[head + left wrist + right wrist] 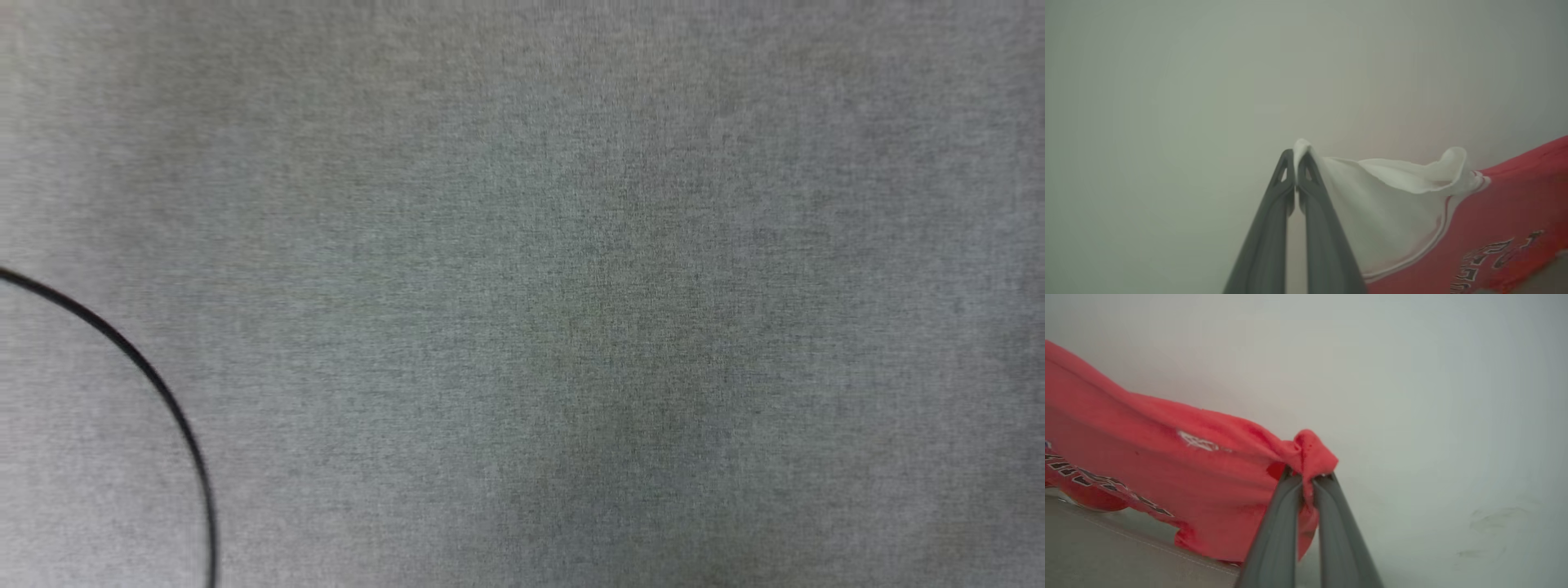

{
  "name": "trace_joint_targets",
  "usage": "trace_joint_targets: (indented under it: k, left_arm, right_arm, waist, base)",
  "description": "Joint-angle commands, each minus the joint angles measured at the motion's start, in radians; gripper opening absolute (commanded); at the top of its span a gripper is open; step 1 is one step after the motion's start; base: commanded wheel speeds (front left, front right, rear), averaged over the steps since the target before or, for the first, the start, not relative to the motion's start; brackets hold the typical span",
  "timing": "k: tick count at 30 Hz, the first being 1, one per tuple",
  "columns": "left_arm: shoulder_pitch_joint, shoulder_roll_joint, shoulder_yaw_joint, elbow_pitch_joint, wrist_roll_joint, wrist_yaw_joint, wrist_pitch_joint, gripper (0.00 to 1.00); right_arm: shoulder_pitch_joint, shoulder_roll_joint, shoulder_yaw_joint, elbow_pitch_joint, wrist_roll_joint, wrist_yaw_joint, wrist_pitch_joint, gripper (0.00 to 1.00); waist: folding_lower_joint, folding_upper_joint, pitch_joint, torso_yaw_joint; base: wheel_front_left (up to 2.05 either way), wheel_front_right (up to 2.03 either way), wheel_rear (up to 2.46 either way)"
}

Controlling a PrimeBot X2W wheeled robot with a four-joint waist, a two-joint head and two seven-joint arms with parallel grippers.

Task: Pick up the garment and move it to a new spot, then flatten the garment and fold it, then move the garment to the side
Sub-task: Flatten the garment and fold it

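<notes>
The garment [1506,212] is a red shirt with a white corner and black-and-white lettering, hanging stretched in the air. In the left wrist view my left gripper [1295,160] is shut on the white corner [1392,200]. In the right wrist view my right gripper [1308,477] is shut on a bunched red corner of the garment [1167,457], whose lower edge droops toward a grey surface [1106,555] at the bottom left. The cloth runs away from each gripper toward the other side.
The head view looks down on a grey woven cloth surface [571,286] with a thin black curved line [155,384] at the lower left. Behind the garment in both wrist views is a plain pale wall.
</notes>
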Motion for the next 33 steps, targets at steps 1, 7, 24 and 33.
trace_joint_targets:
  k: [1,7,24,33]
  left_arm:
    - [0.068,-0.012,-0.005,-0.009,-0.001,-0.004,-0.006,0.0]
    - [0.374,-0.052,0.018,-0.084,0.009,0.016,-0.008,0.0]
    - [1.191,-0.001,0.0,-0.256,-0.075,0.023,0.064,0.0]
    - [1.473,0.081,-0.051,-0.467,-0.135,0.055,0.192,0.0]
  right_arm:
    - [0.044,0.011,0.008,0.023,0.002,-0.001,-0.02,0.0]
    - [0.227,0.022,0.055,0.098,0.033,-0.001,-0.078,0.0]
    - [0.725,-0.073,0.256,0.092,0.371,-0.001,-0.036,0.0]
    - [0.957,-0.167,0.307,-0.038,0.511,-0.001,0.024,0.0]
  waist:
    - [-0.0001,0.0,-0.026,0.006]
    - [-0.0001,0.0,-0.11,0.007]
    - [-0.0001,0.0,-0.395,0.006]
    - [-0.0001,0.0,-0.495,0.008]
  base:
    - [0.0,0.0,0.0]
    - [0.0,0.0,0.0]
    - [0.0,0.0,0.0]
    - [0.0,0.0,0.0]
